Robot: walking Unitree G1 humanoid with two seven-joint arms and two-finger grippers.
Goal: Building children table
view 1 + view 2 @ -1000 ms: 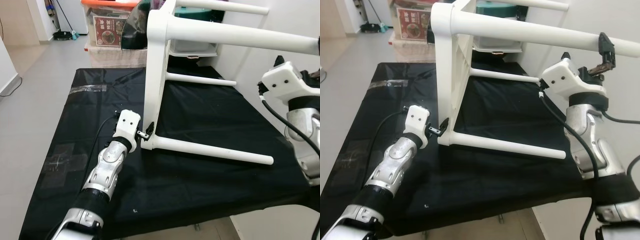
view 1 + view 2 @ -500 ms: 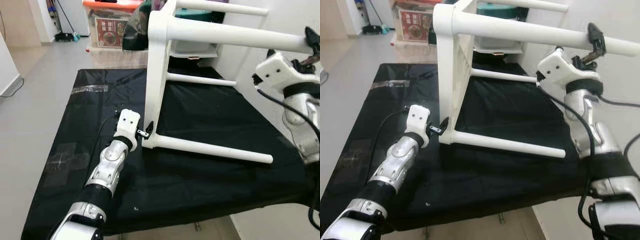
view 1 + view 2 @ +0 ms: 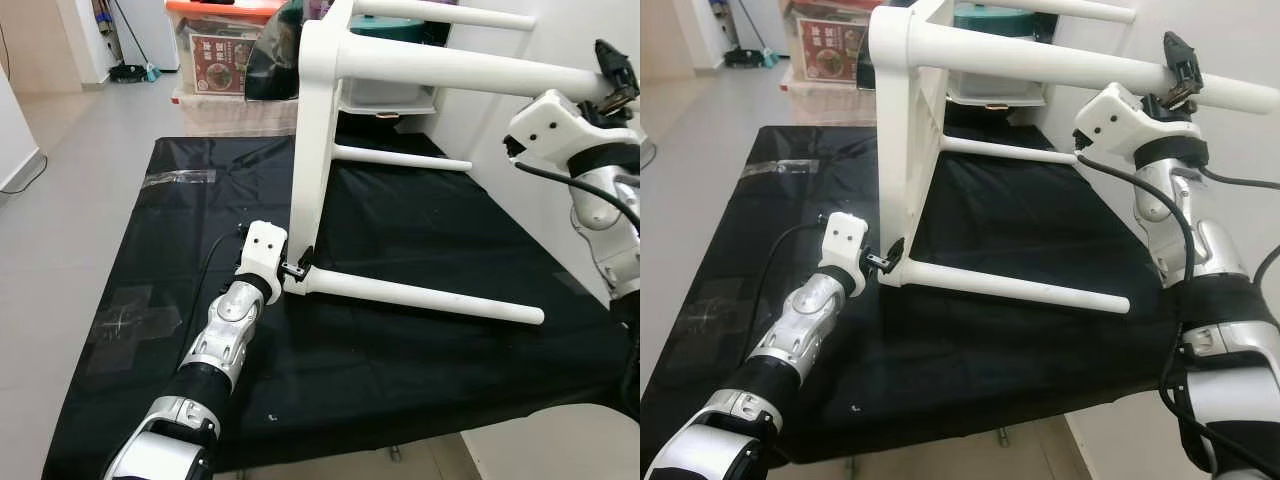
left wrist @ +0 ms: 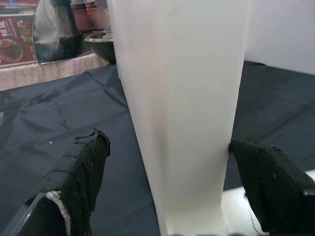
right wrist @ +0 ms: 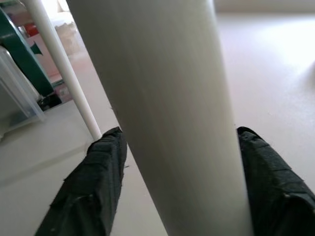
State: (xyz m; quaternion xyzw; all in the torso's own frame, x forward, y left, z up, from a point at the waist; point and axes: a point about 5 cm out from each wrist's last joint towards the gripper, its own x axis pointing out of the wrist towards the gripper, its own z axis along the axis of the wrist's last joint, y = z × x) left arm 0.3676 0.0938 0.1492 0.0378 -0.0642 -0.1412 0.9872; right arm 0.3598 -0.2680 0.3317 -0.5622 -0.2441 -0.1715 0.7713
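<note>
Left wrist view: the two black fingers (image 4: 78, 177) sit apart, one on each side of the white table's (image 3: 315, 150) top edge; one pad looks to touch it, the other has a wide gap, so straddling, not clamped. That left gripper (image 3: 298, 268) is at the low corner of the table top, where the lower near leg (image 3: 420, 295) joins it, near the middle of the black-covered desk (image 3: 130, 300). Right wrist view: fingers (image 5: 93, 191) likewise apart w/ the upper near leg (image 5: 162, 113) between them, both pads close beside it; contact can't be confirmed. The right gripper (image 3: 1180, 72) is up by that leg's free end, out past the desk's right edge. The table lies on its side, top standing upright on edge, two legs along the cloth, two in the air pointing right. Judgement: step in hand looks like getting a two-point hold to turn or steady the table. To do it well: close the left fingers squarely on the top's edge before any lift, keep the right hold near the leg end but firm, and move both arms together so the leg joint isn't levered. Storage boxes (image 3: 215, 60) behind the far edge leave little room for swinging that way.
</note>
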